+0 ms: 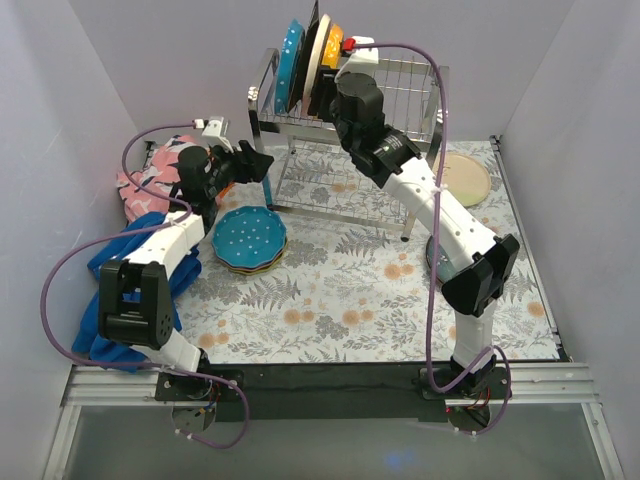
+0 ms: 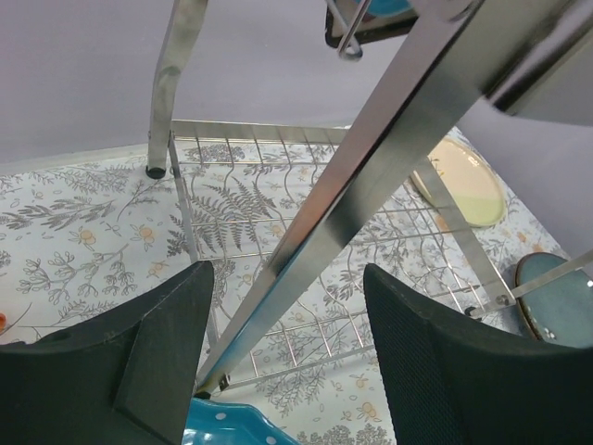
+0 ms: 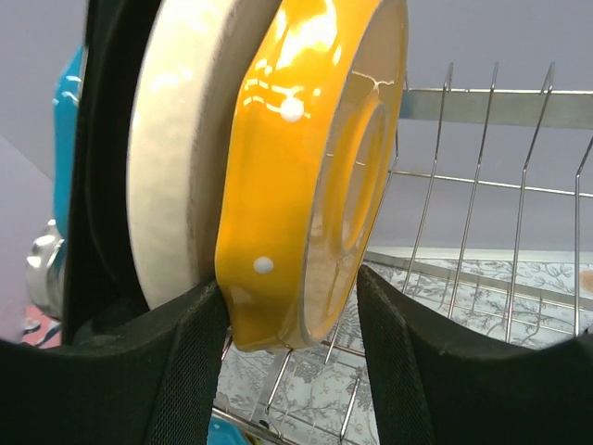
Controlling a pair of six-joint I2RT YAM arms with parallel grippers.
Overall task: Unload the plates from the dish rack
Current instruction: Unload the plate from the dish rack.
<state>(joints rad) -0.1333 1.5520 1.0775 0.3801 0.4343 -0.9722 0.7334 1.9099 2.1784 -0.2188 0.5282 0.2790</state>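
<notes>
The chrome dish rack [image 1: 400,110] stands at the back. Its left end holds upright plates: a teal dotted plate [image 1: 290,62], a dark one, a cream plate [image 1: 320,45] and an orange plate [image 1: 333,45]. My right gripper [image 1: 345,72] is open, its jaws either side of the orange plate's lower rim [image 3: 306,185]; the cream plate [image 3: 171,148] is just left of it. My left gripper [image 1: 255,160] is open and empty, low by the rack's left front leg [image 2: 371,167], above a stack topped by a teal dotted plate [image 1: 250,238].
A lime-and-cream plate [image 1: 465,178] lies flat at the back right. A dark blue-grey plate [image 1: 436,258] lies under the right arm. A pink floral item [image 1: 150,180] and a blue cloth [image 1: 130,270] lie at the left. Walls close in three sides.
</notes>
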